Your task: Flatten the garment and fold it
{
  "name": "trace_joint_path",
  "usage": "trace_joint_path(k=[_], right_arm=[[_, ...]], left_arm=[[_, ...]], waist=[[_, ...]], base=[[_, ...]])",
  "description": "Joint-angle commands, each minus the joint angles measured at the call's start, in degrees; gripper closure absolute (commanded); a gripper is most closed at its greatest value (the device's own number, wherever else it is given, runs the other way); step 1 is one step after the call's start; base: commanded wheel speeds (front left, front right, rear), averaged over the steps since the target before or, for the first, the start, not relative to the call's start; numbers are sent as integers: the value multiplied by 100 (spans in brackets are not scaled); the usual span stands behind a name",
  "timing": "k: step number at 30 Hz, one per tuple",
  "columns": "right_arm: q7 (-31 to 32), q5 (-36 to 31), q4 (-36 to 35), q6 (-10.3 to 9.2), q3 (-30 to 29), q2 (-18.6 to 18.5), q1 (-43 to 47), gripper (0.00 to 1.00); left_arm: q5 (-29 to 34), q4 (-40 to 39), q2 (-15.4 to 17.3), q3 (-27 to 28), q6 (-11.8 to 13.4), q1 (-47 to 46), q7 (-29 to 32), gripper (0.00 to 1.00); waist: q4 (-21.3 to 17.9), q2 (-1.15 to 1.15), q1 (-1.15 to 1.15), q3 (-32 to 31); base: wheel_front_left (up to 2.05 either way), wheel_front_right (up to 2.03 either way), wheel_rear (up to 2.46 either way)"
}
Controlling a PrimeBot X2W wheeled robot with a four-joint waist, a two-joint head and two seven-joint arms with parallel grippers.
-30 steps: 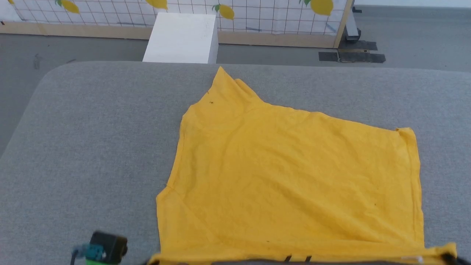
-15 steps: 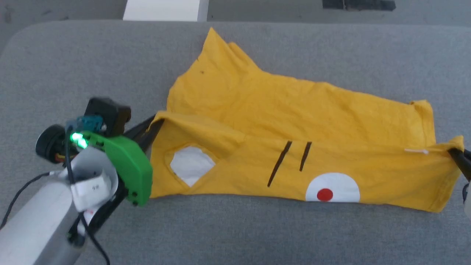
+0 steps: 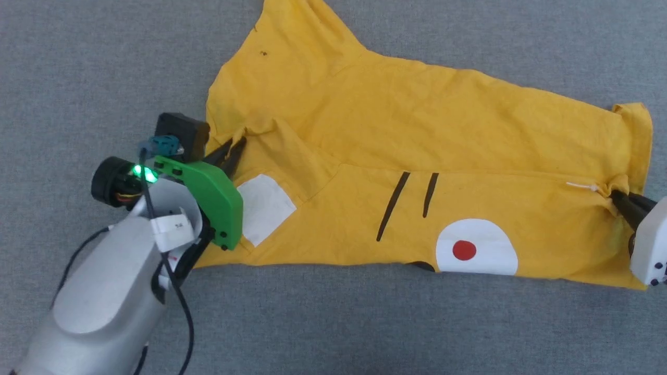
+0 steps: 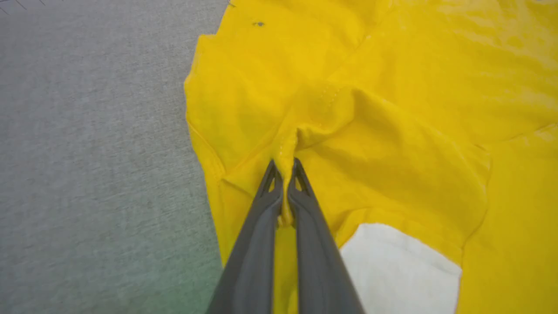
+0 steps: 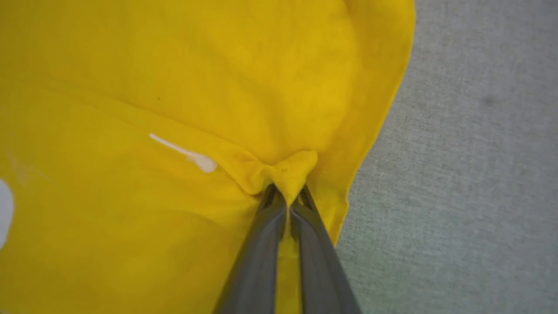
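Observation:
The yellow T-shirt point(image 3: 417, 120) lies on the grey surface with its near part folded over the far part. The folded flap shows two black line marks point(image 3: 411, 200), a white oval with a red dot point(image 3: 477, 253) and a white square patch point(image 3: 263, 208). My left gripper point(image 3: 237, 146) is shut on the flap's left corner, and the pinched cloth point(image 4: 285, 148) sits between its fingers. At the right edge my right gripper point(image 3: 615, 197) is shut on the flap's other corner point(image 5: 290, 172), beside a small white mark point(image 5: 192, 158).
Grey padded surface point(image 3: 78, 62) spreads on all sides of the shirt. My left forearm point(image 3: 104, 297) with its green bracket point(image 3: 213, 200) and loose cable crosses the lower left.
Both grippers have carried the shirt's near edge away from me, folding it over the far part. The head camera has tilted down, so the wall and white box left view.

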Motion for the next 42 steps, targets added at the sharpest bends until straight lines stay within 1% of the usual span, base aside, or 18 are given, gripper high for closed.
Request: trace_joint_path(k=[1, 2, 4, 5, 10, 13, 15, 19, 23, 26, 30, 31, 32, 34, 37, 40, 42], right_arm=[[-28, 37, 125, -9, 54, 33, -65, 0], [-51, 56, 165, -9, 55, 33, -77, 0], [-69, 104, 208, -9, 70, 16, -79, 0], [-78, 143, 207, -9, 65, 9, -74, 0], [-31, 255, 91, -9, -42, 1, 74, 0], [72, 303, -84, -9, -162, 28, 267, 0], [165, 325, -249, -9, -285, 68, 452, 0], [228, 279, -658, -9, -665, 288, 868, 0], [-122, -117, -1164, -9, -1201, 712, 1304, 0], [-535, -512, -1509, -9, -1475, 1140, 1692, 0], [-1103, -1031, -1775, -9, -1736, 1775, 2241, 0], [-1202, -1108, -1803, -9, -1770, 1883, 2314, 0], [-1403, -1276, -1858, -9, -1840, 2099, 2431, 0], [-1728, -1589, -1921, -9, -1915, 2365, 2585, 0], [-2234, -1994, -1942, -9, -2026, 2673, 2721, 0], [-2653, -2261, -1908, -9, -2051, 2858, 2758, 0], [-2785, -2374, -1865, -9, -2016, 2909, 2749, 0]], left_arm=[[-8, 104, -78, -13, -36, -76, -74, 64], [-21, 168, -120, -22, -37, -63, -114, 52], [-56, 282, -177, -46, -63, -23, -173, 14], [-67, 325, -193, -32, -58, -3, -237, 0], [-161, 415, -182, 104, 25, 226, -532, 0], [-236, 345, -121, 259, 147, 452, -736, 0], [-253, 206, -51, 385, 265, 637, -916, 0], [-258, -247, 8, 749, 697, 1128, -1453, 0], [-10, -858, 68, 1023, 1214, 1768, -2135, 0], [205, -1268, 56, 1151, 1620, 2361, -2627, 0], [450, -1681, -64, 1194, 2111, 3188, -2996, 0], [495, -1722, -78, 1186, 2170, 3302, -3026, 0], [542, -1799, -152, 1190, 2297, 3520, -3077, 0], [574, -1887, -283, 1204, 2441, 3809, -3133, 0], [723, -1924, -375, 1197, 2582, 4079, -3178, 0], [833, -1928, -432, 1176, 2621, 4174, -3197, 0], [888, -1901, -371, 1135, 2572, 4129, -3165, 0]], waist=[[26, 0, 0, 46], [32, 0, 0, 30], [44, 0, 0, -46], [46, 0, 0, -104], [35, 0, 0, -556], [13, 0, 0, -876], [-3, 0, 0, -1072], [-23, 0, 0, -1425], [-8, 0, 0, -1696], [1, 0, 0, -1845], [-1, 0, 0, -1971], [-2, 0, 0, -1981], [-4, 0, 0, -2001], [-3, 0, 0, -2020], [7, 0, 0, -2044], [10, 0, 0, -2057], [3, 0, 0, -2047]], base=[[0, 0, 0], [0, 0, 0], [0, 0, 0], [0, 0, 0], [0, 0, 0], [0, 0, 0], [0, 0, 0], [0, 0, 0], [0, 0, 0], [0, 0, 0], [0, 0, 0], [0, 0, 0], [0, 0, 0], [0, 0, 0], [0, 0, 0], [0, 0, 0], [0, 0, 0]])
